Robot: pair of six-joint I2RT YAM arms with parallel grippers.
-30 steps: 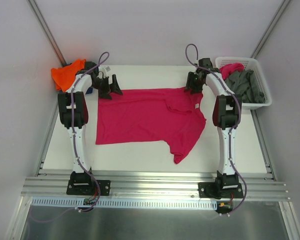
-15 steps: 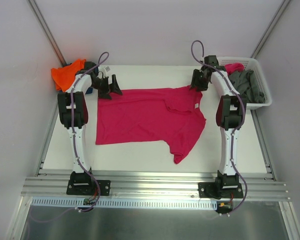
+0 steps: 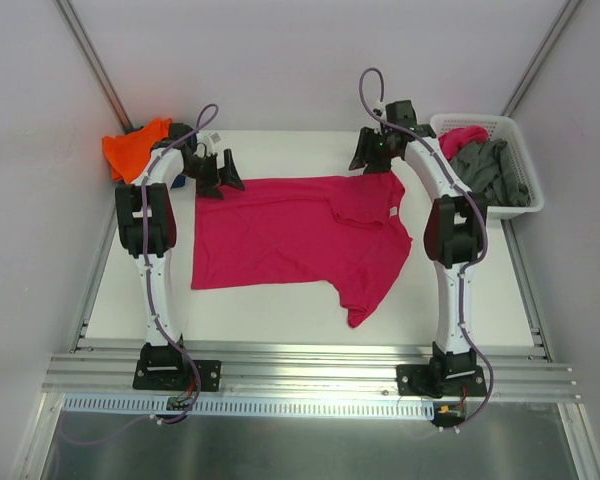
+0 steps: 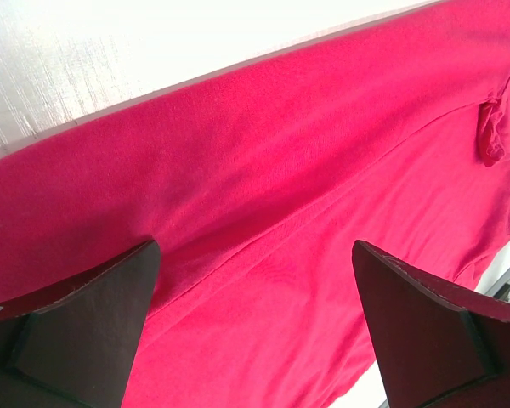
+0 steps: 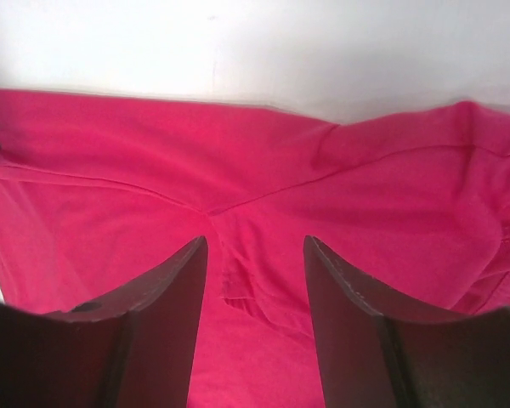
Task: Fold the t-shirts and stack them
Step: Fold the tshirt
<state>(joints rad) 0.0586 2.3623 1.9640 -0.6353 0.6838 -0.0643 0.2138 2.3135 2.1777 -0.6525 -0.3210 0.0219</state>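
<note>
The large pink t-shirt [image 3: 300, 235] lies spread flat in the middle of the white table [image 3: 270, 310]. Its hem is toward the left arm and its collar toward the right, and one sleeve trails down toward the near edge. The cloth is mostly smooth, with a few shallow creases around the shoulder seam. The left gripper [image 3: 220, 175] hangs over the far left corner of this shirt. In the left wrist view its dark fingers [image 4: 76, 323] are spread wide with only pink cloth beneath them, so it is released and grasps nothing. The right gripper [image 3: 370, 158] sits over the far edge of the shirt near the collar. In the right wrist view its fingers [image 5: 161, 314] are partly apart and frame a seam where the sleeve meets the body. The cloth lies under the gap and is not pinched, so this gripper is also released. An orange t-shirt [image 3: 135, 148] is bunched at the far left corner of the table, just beyond the left arm. At the far right stands a white lattice basket [image 3: 500, 122]. It holds a crumpled grey t-shirt [image 3: 490, 170], with a bit of pink cloth [image 3: 467, 135] at its far end.
</note>
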